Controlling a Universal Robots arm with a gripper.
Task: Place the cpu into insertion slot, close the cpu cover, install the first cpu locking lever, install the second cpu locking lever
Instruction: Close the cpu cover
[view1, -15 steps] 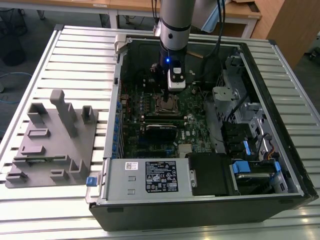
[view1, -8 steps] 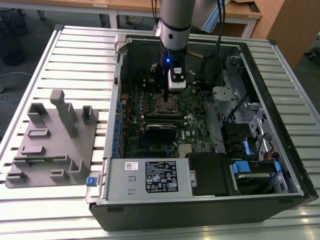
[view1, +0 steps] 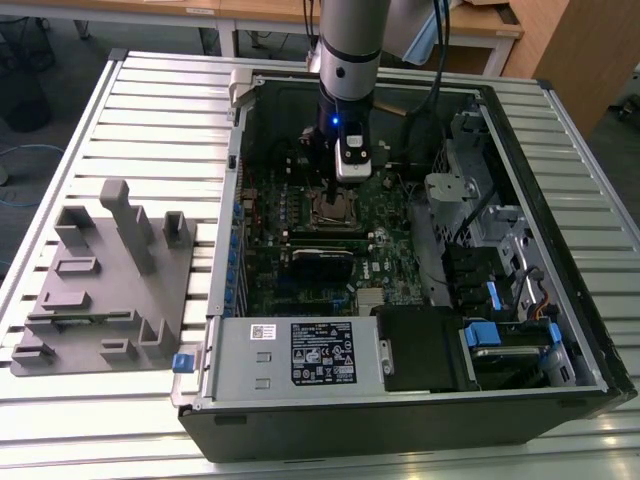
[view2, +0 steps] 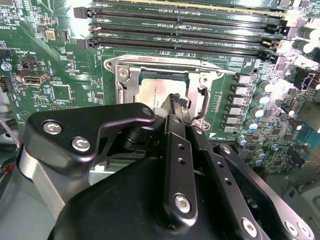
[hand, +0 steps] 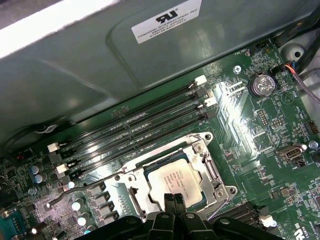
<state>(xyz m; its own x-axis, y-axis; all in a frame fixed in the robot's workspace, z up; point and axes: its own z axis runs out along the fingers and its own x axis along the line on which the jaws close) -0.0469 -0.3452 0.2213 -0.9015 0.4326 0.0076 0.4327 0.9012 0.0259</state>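
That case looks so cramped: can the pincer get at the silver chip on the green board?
Probably yes. The pincer hangs right above the cpu, nothing lies between them, and the computer case is open on that side.

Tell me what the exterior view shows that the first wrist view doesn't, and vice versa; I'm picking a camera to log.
Exterior view: the grey parts holder on the slatted table, the power supply. First wrist view: the coin cell battery, a white label on the case wall. Both: the cpu lying in the insertion slot, the end effector above it.
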